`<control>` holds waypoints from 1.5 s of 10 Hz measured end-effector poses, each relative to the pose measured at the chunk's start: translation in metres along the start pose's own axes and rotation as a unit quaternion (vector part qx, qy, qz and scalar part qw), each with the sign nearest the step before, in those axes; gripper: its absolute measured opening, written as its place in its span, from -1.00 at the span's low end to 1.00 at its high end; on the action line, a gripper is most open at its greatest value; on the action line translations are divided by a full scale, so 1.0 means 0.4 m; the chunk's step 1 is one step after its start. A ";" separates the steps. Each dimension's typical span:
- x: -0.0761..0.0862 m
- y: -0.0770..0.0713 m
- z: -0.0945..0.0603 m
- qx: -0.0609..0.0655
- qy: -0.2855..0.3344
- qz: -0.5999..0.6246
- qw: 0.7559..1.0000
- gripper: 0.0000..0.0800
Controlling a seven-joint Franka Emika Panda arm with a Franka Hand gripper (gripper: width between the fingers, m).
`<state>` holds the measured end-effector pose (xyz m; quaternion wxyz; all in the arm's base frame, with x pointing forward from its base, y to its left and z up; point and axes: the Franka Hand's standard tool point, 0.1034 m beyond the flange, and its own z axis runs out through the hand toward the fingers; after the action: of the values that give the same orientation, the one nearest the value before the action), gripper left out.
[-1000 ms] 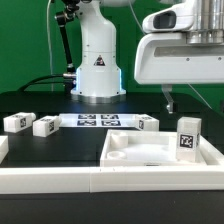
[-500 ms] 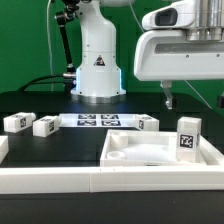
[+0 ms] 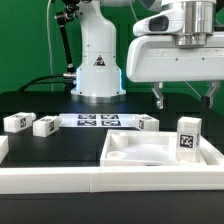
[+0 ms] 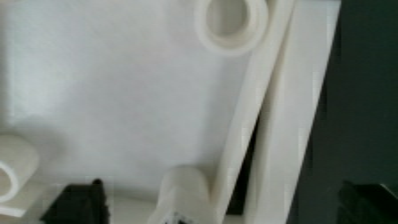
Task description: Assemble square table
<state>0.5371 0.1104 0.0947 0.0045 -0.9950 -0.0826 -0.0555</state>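
— On the black bench [image 3: 60,150], what is the slab [image 3: 150,152] like?
— Smooth white plastic, square, with a raised rim, recessed panels and round raised rings [image 4: 228,22]. One blocky tagged leg [image 3: 188,135] stands upright by its rim, on the exterior view's right.
— Jaws?
— Above the slab, spread apart, holding nothing.

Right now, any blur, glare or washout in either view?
Wrist view: soft focus at close range, the white square table nearly washed out, edges low in contrast. Exterior view: sharp, evenly lit, no glare, tag on the upright leg crisp.
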 end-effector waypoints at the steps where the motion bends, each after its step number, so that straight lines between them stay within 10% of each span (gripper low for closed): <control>1: -0.007 -0.003 0.001 0.001 -0.002 0.007 1.000 0.62; 15: -0.199 -0.064 0.034 0.005 -0.041 -0.094 0.995 0.62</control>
<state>0.4564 0.1229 0.0722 0.0011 -0.9842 -0.1765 -0.0145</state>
